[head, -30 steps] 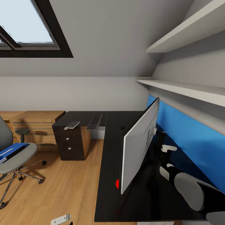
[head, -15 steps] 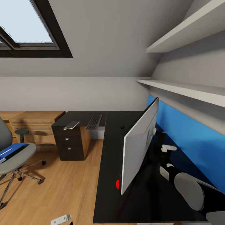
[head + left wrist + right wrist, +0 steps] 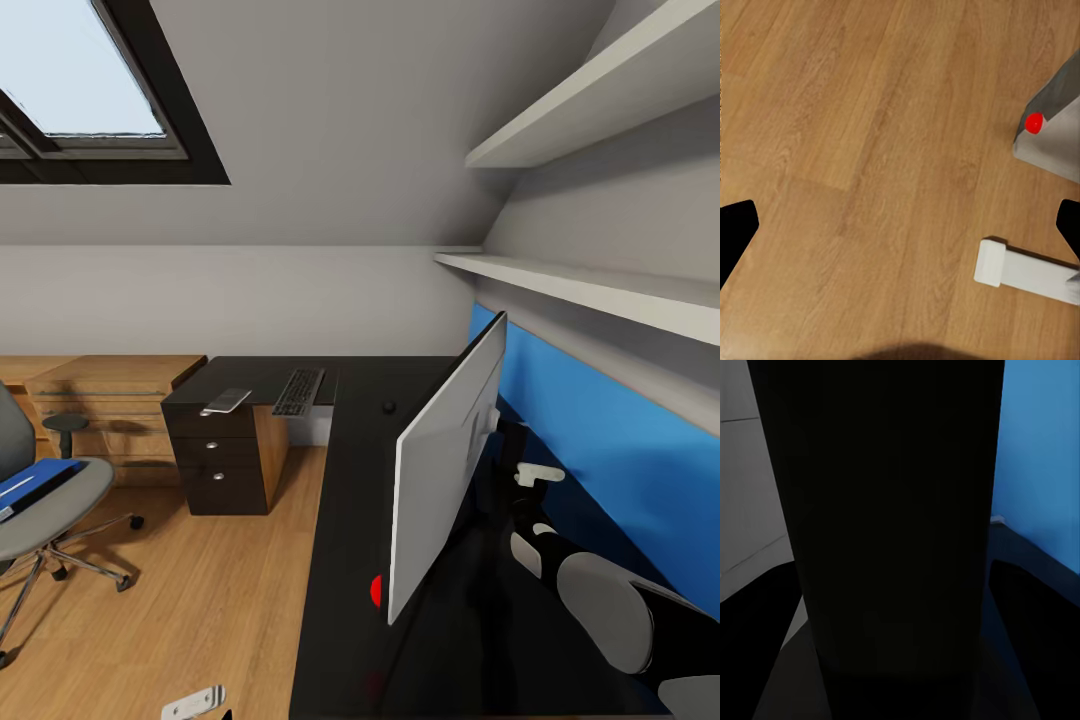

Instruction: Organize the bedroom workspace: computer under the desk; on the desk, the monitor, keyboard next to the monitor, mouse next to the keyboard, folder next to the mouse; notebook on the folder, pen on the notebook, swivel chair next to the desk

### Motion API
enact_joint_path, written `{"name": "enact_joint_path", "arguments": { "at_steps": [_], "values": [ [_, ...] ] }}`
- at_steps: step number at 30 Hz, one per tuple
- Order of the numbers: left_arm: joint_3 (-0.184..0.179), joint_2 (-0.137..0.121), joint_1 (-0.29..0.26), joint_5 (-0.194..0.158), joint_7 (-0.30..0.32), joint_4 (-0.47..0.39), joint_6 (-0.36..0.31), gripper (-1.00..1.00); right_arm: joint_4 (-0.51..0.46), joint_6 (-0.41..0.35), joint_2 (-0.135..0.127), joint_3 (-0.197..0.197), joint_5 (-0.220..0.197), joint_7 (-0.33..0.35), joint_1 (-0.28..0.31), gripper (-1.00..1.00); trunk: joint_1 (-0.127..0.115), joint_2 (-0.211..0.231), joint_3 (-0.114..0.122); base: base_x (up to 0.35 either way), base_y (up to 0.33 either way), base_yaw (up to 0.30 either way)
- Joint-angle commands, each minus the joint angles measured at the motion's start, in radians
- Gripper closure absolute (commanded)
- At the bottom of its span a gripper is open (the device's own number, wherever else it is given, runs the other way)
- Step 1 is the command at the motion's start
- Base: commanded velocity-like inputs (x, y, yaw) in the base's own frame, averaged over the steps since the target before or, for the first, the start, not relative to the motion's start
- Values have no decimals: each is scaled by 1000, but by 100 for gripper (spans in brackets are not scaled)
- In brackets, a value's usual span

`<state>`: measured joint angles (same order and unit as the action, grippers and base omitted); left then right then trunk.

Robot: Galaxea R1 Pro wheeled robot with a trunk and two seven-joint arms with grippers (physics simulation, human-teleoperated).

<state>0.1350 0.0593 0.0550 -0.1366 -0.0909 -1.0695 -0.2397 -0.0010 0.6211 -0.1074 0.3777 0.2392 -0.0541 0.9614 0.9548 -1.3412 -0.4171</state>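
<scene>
Grey-sleeved right arm (image 3: 600,610) lies low along the bench (image 3: 340,560) behind one monitor (image 3: 445,460); its jaws' state cannot be told. Left jaws spread above wood floor (image 3: 870,150). Farther: one keyboard (image 3: 299,392), one mouse (image 3: 388,407). Far left, one swivel chair (image 3: 50,510) carries one folder (image 3: 30,480).

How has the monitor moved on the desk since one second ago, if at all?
The monitor has moved slightly to the right on the desk. The small shift of the whole picture comes from the camera.

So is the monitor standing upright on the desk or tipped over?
Upright: the monitor stands on edge on the black desk, pale back facing the camera.
</scene>
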Motion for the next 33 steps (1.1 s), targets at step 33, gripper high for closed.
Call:
{"name": "enact_joint_path", "arguments": {
  "at_steps": [33],
  "values": [
    [39, 1, 0, -11, -1, -3, -5, -100, 4, 3, 0, -10, -34, -9, 0, 100, 11, 0, -1, 1, -27, 0]
  ]
}}
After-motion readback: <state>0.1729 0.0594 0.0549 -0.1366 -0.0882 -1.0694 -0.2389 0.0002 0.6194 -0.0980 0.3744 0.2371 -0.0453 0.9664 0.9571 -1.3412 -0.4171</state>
